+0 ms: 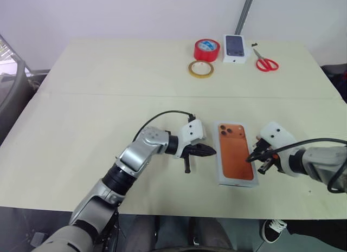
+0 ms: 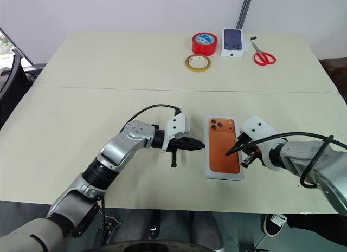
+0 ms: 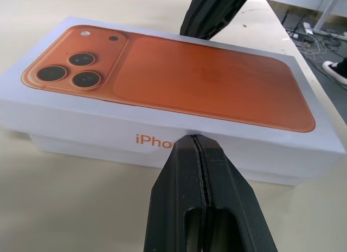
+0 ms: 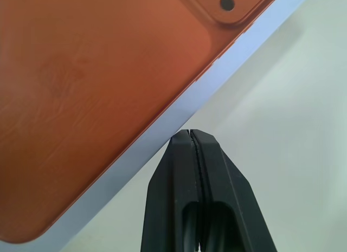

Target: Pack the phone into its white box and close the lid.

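Both pairs of jaws are pressed together with nothing between them. The left gripper (image 1: 209,150) points rightward at the long left side of the lid (image 1: 236,151); in its wrist view the closed tips sit in front of the printed side wall, just beside it, though I cannot tell whether they touch. The right gripper (image 1: 252,156) comes in from the other side, its closed tips at the lid's right long edge, over or against the rim; contact is not clear there either.

The lid sits over the white box (image 3: 81,150), whose lower wall shows as a thin white band beneath the lid's skirt in the left wrist view, so the lid looks not quite seated all the way down. The phone itself is hidden, presumably inside. The package lies between the two grippers near the front edge of the table (image 1: 81,100), long axis running near to far, printed camera cluster at the far end.

Both arms are about equally close, one on each long side. The task seems nearly done; what remains is likely a press down on the lid.

Far across the table lie a red tape roll (image 1: 206,49), a yellowish tape ring (image 1: 200,69), a smaller white box (image 1: 235,48) and red scissors (image 1: 265,62).
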Tool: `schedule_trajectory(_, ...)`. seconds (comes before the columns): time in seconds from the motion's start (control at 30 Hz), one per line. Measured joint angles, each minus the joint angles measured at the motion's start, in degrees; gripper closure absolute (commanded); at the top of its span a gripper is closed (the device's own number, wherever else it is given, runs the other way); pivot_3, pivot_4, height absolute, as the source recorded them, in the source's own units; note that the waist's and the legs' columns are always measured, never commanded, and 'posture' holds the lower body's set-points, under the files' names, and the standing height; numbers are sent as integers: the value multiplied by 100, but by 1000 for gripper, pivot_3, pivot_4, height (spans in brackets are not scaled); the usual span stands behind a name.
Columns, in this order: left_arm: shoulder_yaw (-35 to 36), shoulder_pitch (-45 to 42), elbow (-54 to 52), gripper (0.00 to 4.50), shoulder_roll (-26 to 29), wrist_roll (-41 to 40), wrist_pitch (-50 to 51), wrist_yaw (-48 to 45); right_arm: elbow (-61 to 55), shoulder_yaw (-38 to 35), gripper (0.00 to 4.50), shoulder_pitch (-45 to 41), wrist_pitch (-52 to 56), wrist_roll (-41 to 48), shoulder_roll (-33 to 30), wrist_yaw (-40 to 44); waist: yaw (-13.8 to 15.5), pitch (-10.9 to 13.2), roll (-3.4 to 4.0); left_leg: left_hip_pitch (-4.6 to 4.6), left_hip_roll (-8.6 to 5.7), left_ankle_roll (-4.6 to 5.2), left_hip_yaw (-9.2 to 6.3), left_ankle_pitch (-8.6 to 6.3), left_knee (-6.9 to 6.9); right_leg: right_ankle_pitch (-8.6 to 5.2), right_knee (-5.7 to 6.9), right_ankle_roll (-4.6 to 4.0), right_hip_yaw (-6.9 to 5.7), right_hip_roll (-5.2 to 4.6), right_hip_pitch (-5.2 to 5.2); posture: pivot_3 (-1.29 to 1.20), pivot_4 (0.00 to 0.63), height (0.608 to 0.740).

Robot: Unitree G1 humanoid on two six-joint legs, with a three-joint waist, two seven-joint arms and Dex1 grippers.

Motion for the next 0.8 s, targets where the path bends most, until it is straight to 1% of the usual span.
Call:
schedule_trajectory(0.5,-156,1,-119,4500,75,-6,94,-184,-108,-109,4485,168,4,-144,40,218,-3,0,0,1,0,0,0,0,0,0,0,0,0,1,0,0,150,740)
schedule_trajectory(0.8,-210,2,-120,4500,109,-16,386,-327,-402,-327,4485,586,-156,-279,-165,675,-2,0,1,2,0,0,-1,0,1,0,1,0,0,3,1,0,150,740)
